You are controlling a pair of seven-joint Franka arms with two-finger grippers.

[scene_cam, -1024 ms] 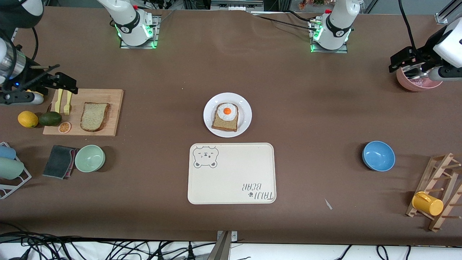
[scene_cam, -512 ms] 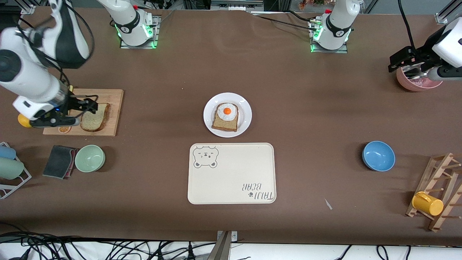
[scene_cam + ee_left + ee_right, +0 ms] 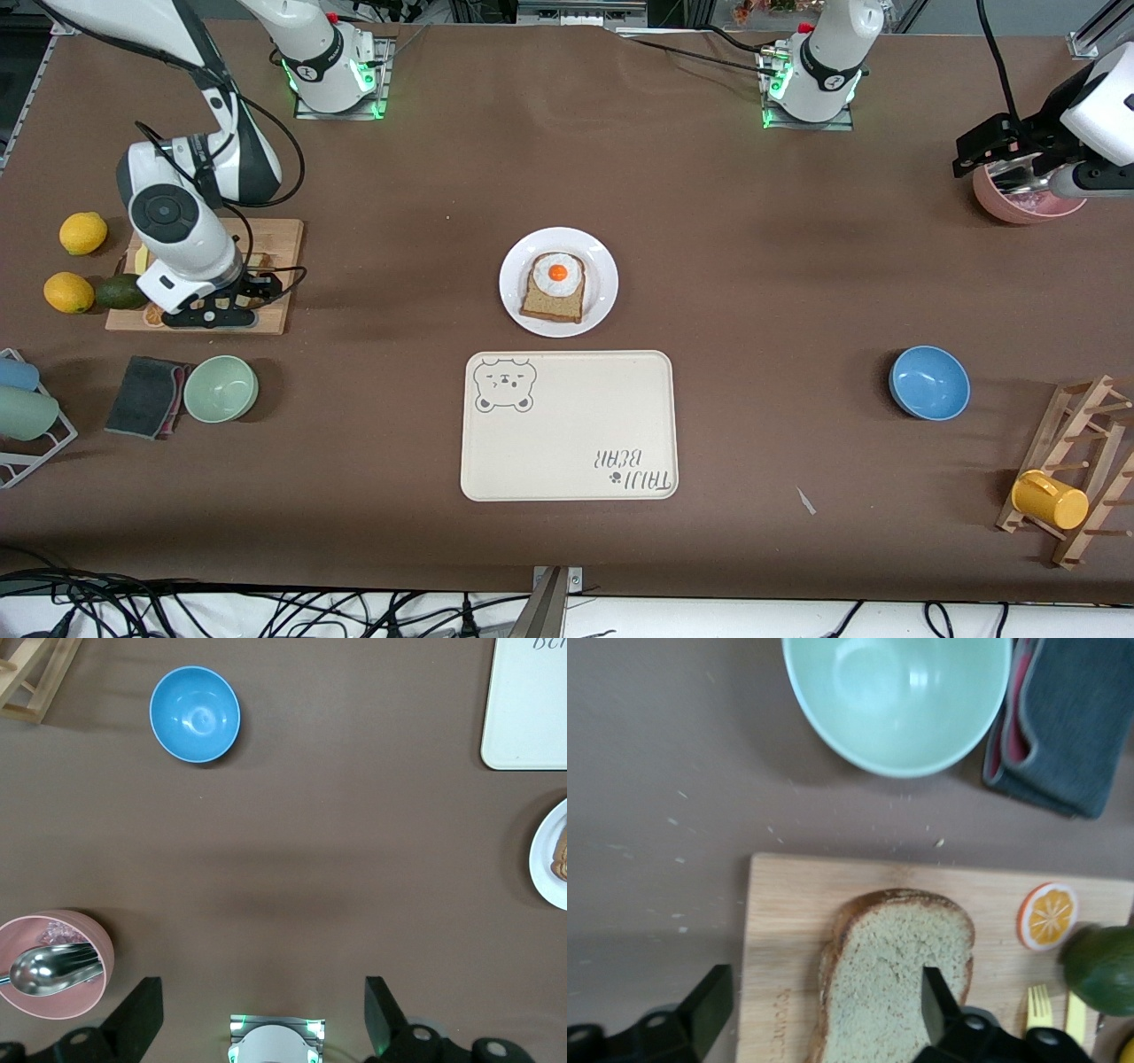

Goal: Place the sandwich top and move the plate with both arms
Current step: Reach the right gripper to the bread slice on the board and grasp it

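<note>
Right gripper (image 3: 819, 1010): low over the cutting board (image 3: 780, 930), jaws spread, one finger (image 3: 939, 1001) over the bread slice (image 3: 899, 974) and the other off its crust edge, above bare tabletop; nothing held yet.
Bread slice: the sandwich top, lying flat on the cutting board near the tabletop's edge at the right arm's end; in the front view the gripper hides nearly all of it.
How it will handle: judged light, soft and easily crushed or torn; a gentle pinch across the two side crusts, where it is stiffest, looks the safest hold, with the slice kept level.
Right arm (image 3: 177, 221): reaches out from its base at the tabletop's top edge, folds at the elbow and points its wrist straight down onto the board.
Around the board: an orange slice (image 3: 1047, 915), an avocado (image 3: 1103, 967) and a yellow fork (image 3: 1039, 1012) lie at its end; a pale green bowl (image 3: 897, 700) and a folded grey cloth (image 3: 1063, 726) lie off the board, nearer the front camera.
Plate (image 3: 558, 282): white, at the tabletop's middle, carrying the bread slice with the fried egg (image 3: 556, 275); just beside it, nearer the camera, the cream tray (image 3: 569, 425).
Left gripper (image 3: 261, 1014): fully open, empty, over bare tabletop beside a pink bowl (image 3: 53, 964) holding a metal spoon.
Left arm (image 3: 1076, 133): waits at its own end of the tabletop, well apart from the plate.
Step in hand: taking hold of the sandwich top; placing it and moving the plate are not yet done.
</note>
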